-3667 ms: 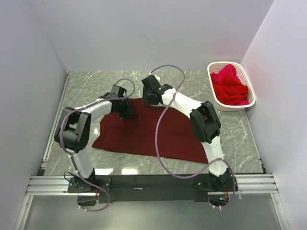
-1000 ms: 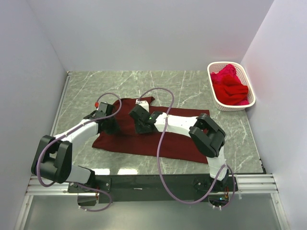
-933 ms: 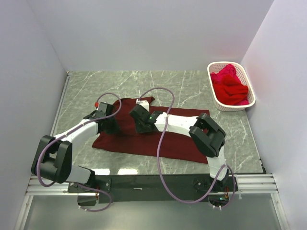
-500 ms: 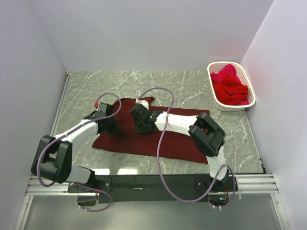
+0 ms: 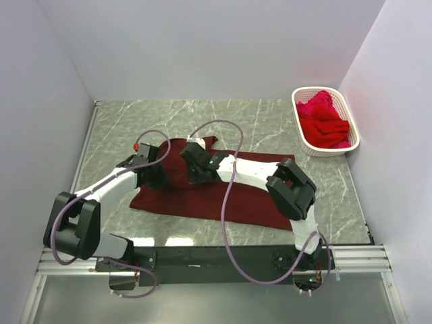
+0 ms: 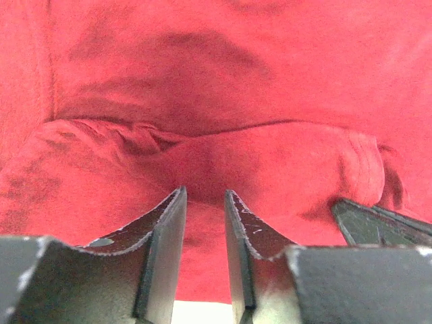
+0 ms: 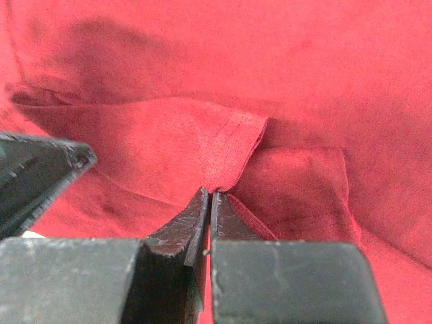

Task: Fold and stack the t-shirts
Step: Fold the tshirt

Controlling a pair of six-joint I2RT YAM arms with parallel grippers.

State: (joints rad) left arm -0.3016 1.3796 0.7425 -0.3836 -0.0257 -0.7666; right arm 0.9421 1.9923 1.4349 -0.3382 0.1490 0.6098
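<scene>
— How many shirts?
— One dark maroon cloth t-shirt (image 5: 236,199) spread on the grey marble counter (image 5: 270,121). A heap of bright red cloth shirts (image 5: 324,121), perhaps three, fills one white slotted plastic basket (image 5: 322,153), far right.
— Both end effectors?
— The right end effector (image 7: 207,192) is clamped on the maroon hem. The left end effector (image 6: 204,192) is narrowly parted at a fold; I can't tell whether it grips.

no writing, label, brand or number can be read on the maroon t-shirt (image 5: 250,200) or elsewhere
</scene>
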